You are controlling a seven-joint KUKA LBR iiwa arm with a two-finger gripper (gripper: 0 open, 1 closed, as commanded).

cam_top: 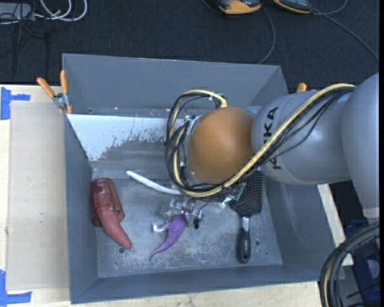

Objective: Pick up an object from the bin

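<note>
Gripper [183, 211] sat low at mid-floor of the bin [80, 235], under the orange wrist cover [221, 146], right at the top end of a purple lizard-like toy [171, 234]; contact unclear. Its spread couldn't be made out. White curved tube [150, 181] just behind, black hairbrush [246, 216] right, dark-red tapered piece [109, 213] left.

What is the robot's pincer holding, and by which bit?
It cannot be told. The pincer sits at the upper end of the small purple toy lying in the middle of the bin, but a grip on it isn't visible.
</note>
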